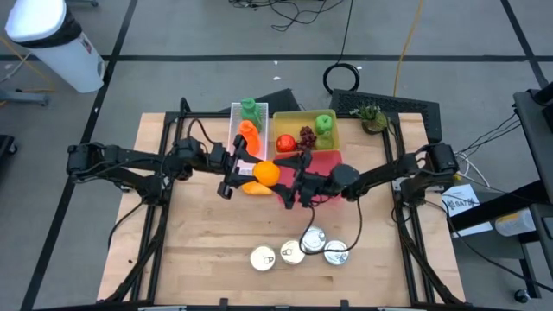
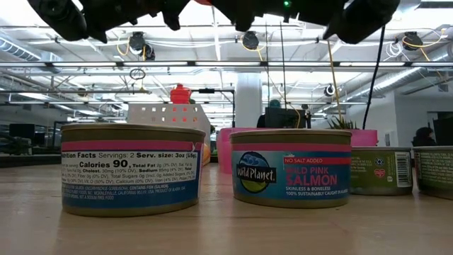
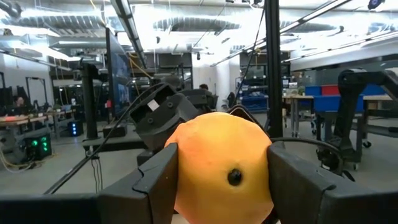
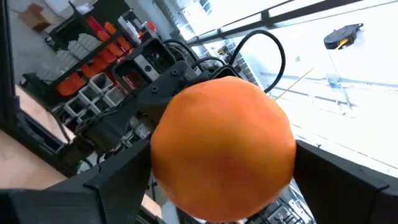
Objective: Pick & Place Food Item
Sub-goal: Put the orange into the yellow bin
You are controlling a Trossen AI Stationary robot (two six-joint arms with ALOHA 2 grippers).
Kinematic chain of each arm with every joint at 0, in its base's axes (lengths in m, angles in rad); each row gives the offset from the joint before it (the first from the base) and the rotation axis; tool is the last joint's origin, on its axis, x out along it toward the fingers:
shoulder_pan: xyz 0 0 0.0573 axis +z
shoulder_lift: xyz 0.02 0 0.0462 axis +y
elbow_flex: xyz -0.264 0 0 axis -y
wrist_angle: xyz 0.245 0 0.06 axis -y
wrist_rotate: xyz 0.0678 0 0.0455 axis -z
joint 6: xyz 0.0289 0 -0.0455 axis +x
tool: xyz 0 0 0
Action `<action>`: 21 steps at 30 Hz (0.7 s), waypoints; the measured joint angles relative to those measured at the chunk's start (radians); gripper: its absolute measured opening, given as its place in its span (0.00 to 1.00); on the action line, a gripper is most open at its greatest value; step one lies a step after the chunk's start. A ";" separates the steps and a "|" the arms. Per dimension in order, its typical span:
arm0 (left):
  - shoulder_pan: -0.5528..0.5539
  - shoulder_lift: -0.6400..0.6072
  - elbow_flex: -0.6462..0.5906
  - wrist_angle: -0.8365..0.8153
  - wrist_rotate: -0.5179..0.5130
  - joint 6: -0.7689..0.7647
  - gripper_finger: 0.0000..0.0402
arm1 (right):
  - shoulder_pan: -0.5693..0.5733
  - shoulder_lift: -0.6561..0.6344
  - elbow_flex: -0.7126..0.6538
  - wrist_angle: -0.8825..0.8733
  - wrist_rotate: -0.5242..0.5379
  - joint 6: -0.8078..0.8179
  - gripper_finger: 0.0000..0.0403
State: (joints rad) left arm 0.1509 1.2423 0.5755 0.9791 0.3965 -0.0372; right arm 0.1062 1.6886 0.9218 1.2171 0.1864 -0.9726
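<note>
Orange mid-air at frame centre, between my two grippers.
My left gripper (image 1: 244,169) clamps the round, smooth orange (image 1: 266,173); my right gripper (image 1: 292,180) brackets it, jaws wide. Bare table (image 1: 199,233) lies lower left; cans (image 1: 294,251) crowd the bottom edge.

in the low view, the left can (image 2: 132,168) is showing "nutrition facts servings: 2 serv. size: 3oz", "calories 90" and "total fat 2g". the middle can (image 2: 291,168) is reading "wild planet", "no salt added", "wild pink salmon", "skinless & boneless" and "100% sustainably caught". print on the cans at three o'clock is too small to read.
</note>
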 joint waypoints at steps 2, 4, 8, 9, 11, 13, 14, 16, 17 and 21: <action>0.000 -0.001 0.000 -0.003 0.002 0.001 0.52 | 0.000 0.001 0.007 -0.002 0.001 -0.003 0.88; 0.000 -0.001 0.000 -0.009 0.001 -0.002 0.52 | 0.000 0.002 0.008 -0.004 0.002 0.016 0.87; 0.002 -0.001 0.000 -0.019 -0.007 -0.006 0.52 | 0.009 0.001 0.008 -0.020 0.066 0.069 0.79; 0.003 0.000 0.000 -0.021 -0.009 -0.004 0.52 | 0.015 0.000 0.008 -0.028 0.090 0.078 0.75; 0.009 0.000 0.000 -0.025 -0.019 0.000 0.53 | 0.030 -0.008 0.009 -0.056 0.129 0.096 0.72; 0.023 0.001 0.000 -0.027 -0.022 0.003 0.59 | 0.043 -0.011 0.009 -0.078 0.164 0.123 0.72; 0.034 0.000 0.000 -0.024 -0.022 0.016 0.63 | 0.049 -0.012 0.010 -0.086 0.187 0.146 0.72; 0.057 -0.014 0.000 -0.028 -0.028 0.038 0.72 | 0.061 -0.021 0.012 -0.110 0.237 0.168 0.72; 0.069 -0.022 0.000 -0.028 -0.032 0.055 0.76 | 0.065 -0.025 0.012 -0.125 0.262 0.175 0.72; 0.109 -0.048 0.000 -0.038 -0.078 0.108 0.88 | 0.063 -0.055 0.011 -0.267 0.333 0.203 0.72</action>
State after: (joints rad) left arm 0.2599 1.1938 0.5758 0.9406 0.3185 0.0712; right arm 0.1696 1.6340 0.9324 0.9500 0.5191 -0.7692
